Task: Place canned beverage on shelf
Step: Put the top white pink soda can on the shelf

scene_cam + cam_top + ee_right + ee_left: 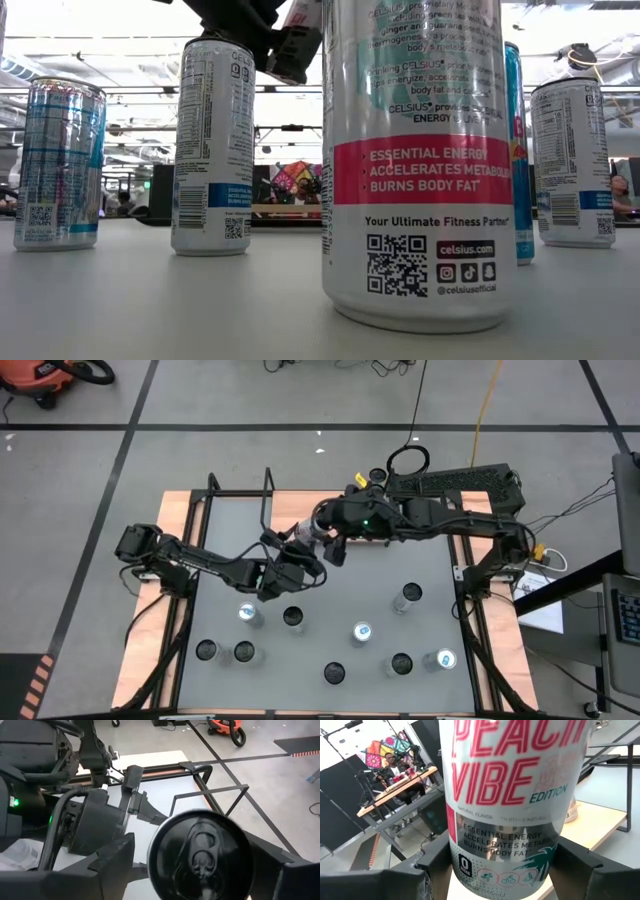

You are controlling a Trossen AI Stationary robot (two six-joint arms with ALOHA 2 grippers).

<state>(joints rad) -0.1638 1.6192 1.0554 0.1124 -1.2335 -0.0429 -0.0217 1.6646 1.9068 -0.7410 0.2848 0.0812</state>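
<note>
I read the held can (510,795) as clamped between the two fingers of the left hand (505,870), lifted clear of the table (420,560) near its middle. The right hand (200,860) faces the can's lid end-on, so the can's long axis points straight into that hand, with one finger on either side of the lid. Those fingers do not grip yet. Both hands are at the can. The shelf (240,492), visible by its black rod frame, lies towards the table's far left corner, on the left arm's side.

Legible on the held can: "PEACH VIBE EDITION", "ESSENTIAL ENERGY".

Legible on the nearest standing can (415,160): "CELSIUS", "BURNS BODY FAT", "Your Ultimate Fitness Partner", "celsius.com", "@celsiusofficial"
</note>
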